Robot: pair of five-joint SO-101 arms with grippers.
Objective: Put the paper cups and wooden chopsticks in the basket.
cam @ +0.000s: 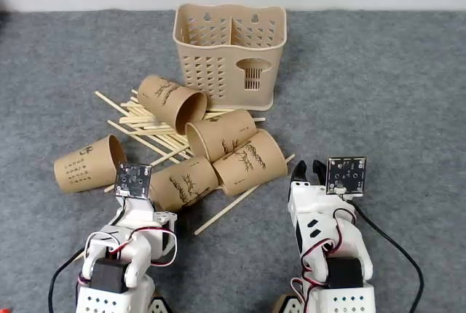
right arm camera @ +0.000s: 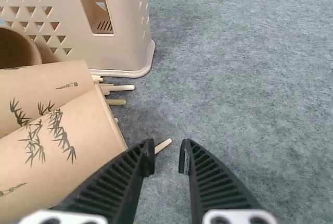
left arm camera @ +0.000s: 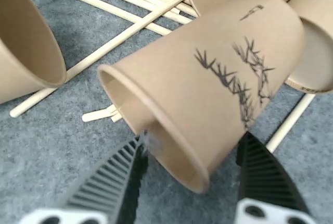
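Observation:
Several brown paper cups lie on their sides in front of the beige basket (cam: 229, 58), on a scatter of wooden chopsticks (cam: 145, 122). My left gripper (left arm camera: 193, 139) is open, with its fingers on either side of the open rim of the nearest cup (left arm camera: 208, 88), the same cup (cam: 183, 182) as in the high view. My right gripper (right arm camera: 166, 155) sits low over the grey mat with its fingers a narrow gap apart and nothing between them. It (cam: 307, 171) is just right of another cup (cam: 250, 161). A chopstick tip (right arm camera: 163, 145) lies just past its fingertips.
One cup (cam: 89, 165) lies apart at the left. A long chopstick (cam: 240, 200) runs diagonally between the two arms. The basket has two compartments and stands upright at the back. Bare grey mat (cam: 378, 94) stretches to the right of the pile.

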